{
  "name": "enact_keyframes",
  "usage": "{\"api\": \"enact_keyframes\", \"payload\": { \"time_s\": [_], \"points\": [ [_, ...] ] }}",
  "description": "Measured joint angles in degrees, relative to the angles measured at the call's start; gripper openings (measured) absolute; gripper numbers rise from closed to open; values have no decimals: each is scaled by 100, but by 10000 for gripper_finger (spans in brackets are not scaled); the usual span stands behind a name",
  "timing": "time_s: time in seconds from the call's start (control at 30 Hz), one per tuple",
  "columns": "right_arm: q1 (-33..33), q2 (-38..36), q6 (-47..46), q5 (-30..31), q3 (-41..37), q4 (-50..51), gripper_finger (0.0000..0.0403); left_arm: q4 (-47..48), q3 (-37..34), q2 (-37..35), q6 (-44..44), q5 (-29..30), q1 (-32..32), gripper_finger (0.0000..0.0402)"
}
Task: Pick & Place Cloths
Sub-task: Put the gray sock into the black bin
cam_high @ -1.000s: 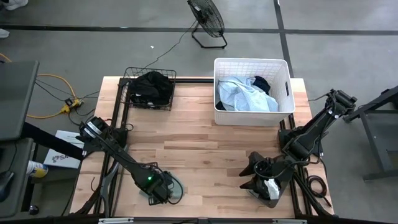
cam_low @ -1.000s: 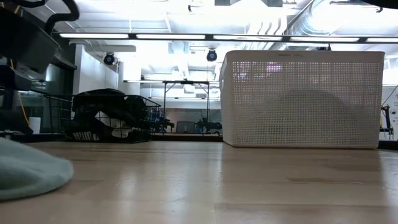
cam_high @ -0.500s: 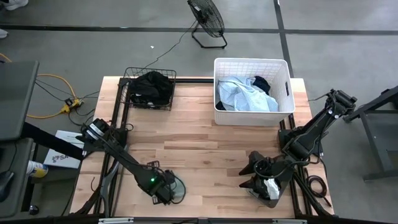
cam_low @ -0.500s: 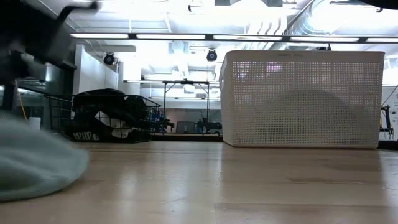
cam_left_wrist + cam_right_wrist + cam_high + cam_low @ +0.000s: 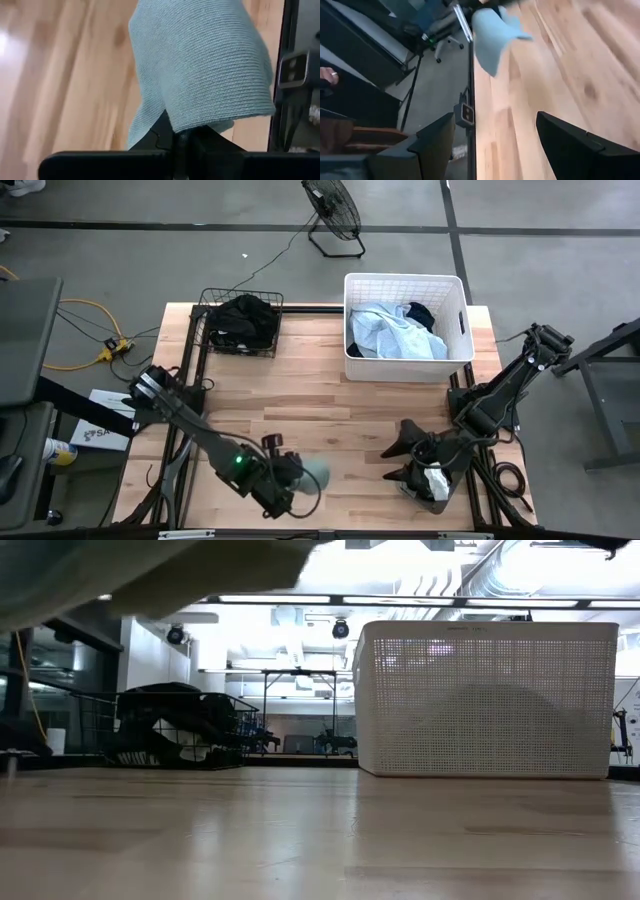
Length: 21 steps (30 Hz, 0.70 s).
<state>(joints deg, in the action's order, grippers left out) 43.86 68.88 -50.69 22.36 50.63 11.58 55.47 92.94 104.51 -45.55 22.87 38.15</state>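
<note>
My left gripper (image 5: 296, 476) is over the near edge of the table, left of centre, shut on a small sage green cloth (image 5: 313, 472). The same cloth (image 5: 150, 570) fills the top left corner of the low view, above the table top. My right gripper (image 5: 404, 462) waits open at the near right; its view shows the cloth (image 5: 492, 35) farther off. The white laundry basket (image 5: 460, 320) at the far right holds a pale blue cloth (image 5: 395, 332) and a dark cloth (image 5: 420, 312). The black wire basket (image 5: 208, 330) at the far left holds black cloths (image 5: 243, 320). My left gripper pinches the sage green cloth between its two fingers (image 5: 161, 134) at one end of it (image 5: 187, 122). The fingers point mostly down, tilted toward the table's right side. The rest of the cloth stands out past the fingertips, lifted clear of the table.
Bare wooden table top (image 5: 330, 410) lies between the two baskets and the grippers. A floor fan (image 5: 332, 212) stands beyond the far edge, and yellow cables (image 5: 85, 345) lie on the floor at the left.
My left gripper has risen from the table top and moved toward the table's right, after taking hold of the sage green cloth. The cloth lay on the table near the near edge and is now lifted clear.
</note>
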Motion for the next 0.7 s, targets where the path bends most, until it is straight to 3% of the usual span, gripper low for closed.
{"api": "enact_keyframes", "payload": {
  "time_s": [0.2,0.37,0.7],
  "points": [
    [-1,0,1595,501,0,-982,271,-212,372,-7,750,55,-412,9],
    [-139,0,2780,941,0,-1643,271,-889,381,-7,1367,-292,-785,9],
    [-623,0,3409,757,0,-2041,271,-1752,386,-7,1942,-663,-1248,9]
  ]
}}
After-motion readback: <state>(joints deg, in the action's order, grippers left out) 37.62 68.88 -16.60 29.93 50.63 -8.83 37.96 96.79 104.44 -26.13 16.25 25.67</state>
